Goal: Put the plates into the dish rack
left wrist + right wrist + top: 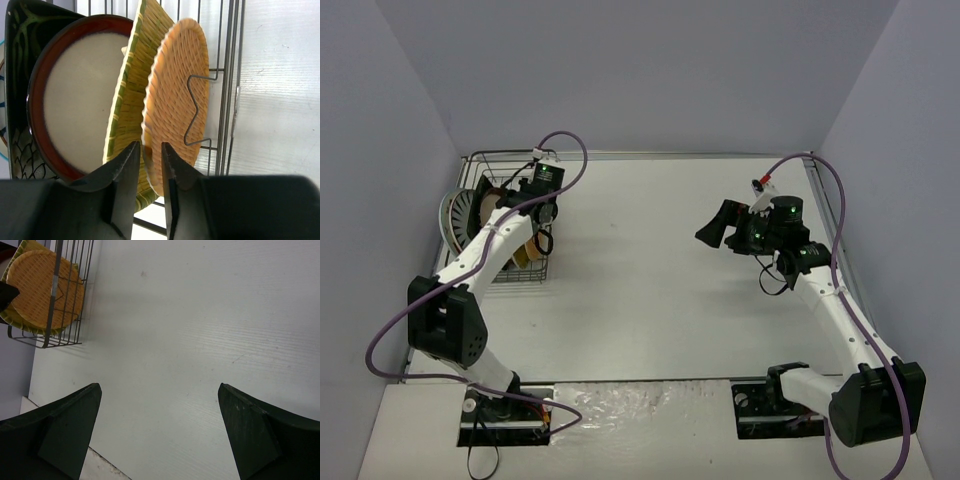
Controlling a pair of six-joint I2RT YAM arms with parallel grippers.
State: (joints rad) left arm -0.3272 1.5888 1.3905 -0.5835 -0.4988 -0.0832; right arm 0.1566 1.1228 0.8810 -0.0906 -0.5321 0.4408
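Observation:
The black wire dish rack [480,160] stands at the far left of the table. In the left wrist view the plates stand on edge in the rack [230,75]: dark patterned square [20,45], red-rimmed cream round [75,100], yellow-green striped oblong [131,85], and orange round [177,85] against a wire prong. A white plate with black radial stripes [452,210] shows at the rack's left side. My left gripper [150,145] is over the rack, opening at the orange plate's rim. My right gripper [160,387] is open and empty over the bare table, right of centre [705,232].
The right wrist view shows the rack's near corner [75,295] with the orange plate [35,290] behind the wires. The white table [640,300] is walled on three sides. The arm bases sit at the near edge.

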